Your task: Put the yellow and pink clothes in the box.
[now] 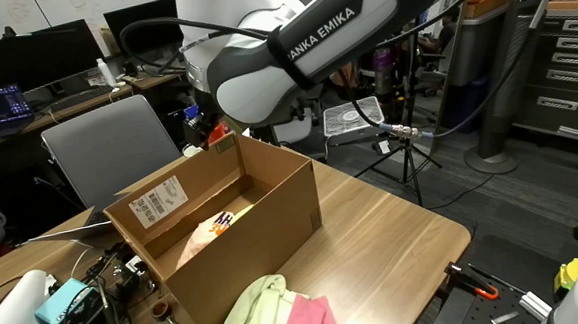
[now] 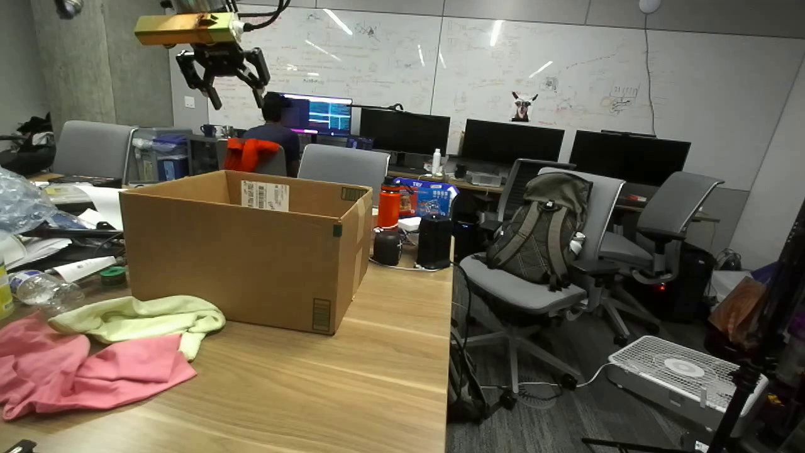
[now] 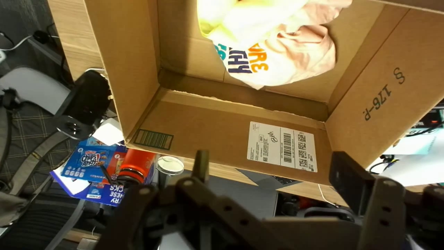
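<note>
Spread and empty hung the pincer point(image 2: 238, 100), and below it the yellow-green cloth point(image 2: 144, 318) and pink cloth point(image 2: 104, 375) on the desk point(image 2: 377, 377), like the clothes point(image 3: 298, 59) in the box point(image 2: 233, 258), looked light, floppy, best pinched at a raised fold!

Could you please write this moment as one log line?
black two-finger gripper: open, empty, midair; brown cardboard box: pale-pink printed cloth, yellow cloth inside; wooden table: pale yellow-green cloth, bright pink cloth, outside box

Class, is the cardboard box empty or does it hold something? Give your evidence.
It holds something: the wrist view shows pale printed cloth lying at the bottom of the cardboard box.
</note>
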Robot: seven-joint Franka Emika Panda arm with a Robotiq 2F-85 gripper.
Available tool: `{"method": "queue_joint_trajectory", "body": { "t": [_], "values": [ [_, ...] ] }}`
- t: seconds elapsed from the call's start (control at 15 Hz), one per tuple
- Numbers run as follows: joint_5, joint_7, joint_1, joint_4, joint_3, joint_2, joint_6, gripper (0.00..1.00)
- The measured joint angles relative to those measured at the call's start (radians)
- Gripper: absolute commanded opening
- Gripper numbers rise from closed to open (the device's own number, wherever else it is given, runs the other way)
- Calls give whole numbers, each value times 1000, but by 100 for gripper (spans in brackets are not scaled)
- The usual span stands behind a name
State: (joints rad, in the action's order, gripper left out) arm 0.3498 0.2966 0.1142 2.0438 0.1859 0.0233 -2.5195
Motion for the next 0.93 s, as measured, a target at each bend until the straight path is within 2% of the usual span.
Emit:
{"method": "queue_joint_trajectory", "body": {
  "t": [0.33, 0.93],
  "values": [
    [0, 0, 3, 4, 0, -1, 29, 99],
    [0, 3, 4, 97, -2, 61, 246, 100]
  ]
}}
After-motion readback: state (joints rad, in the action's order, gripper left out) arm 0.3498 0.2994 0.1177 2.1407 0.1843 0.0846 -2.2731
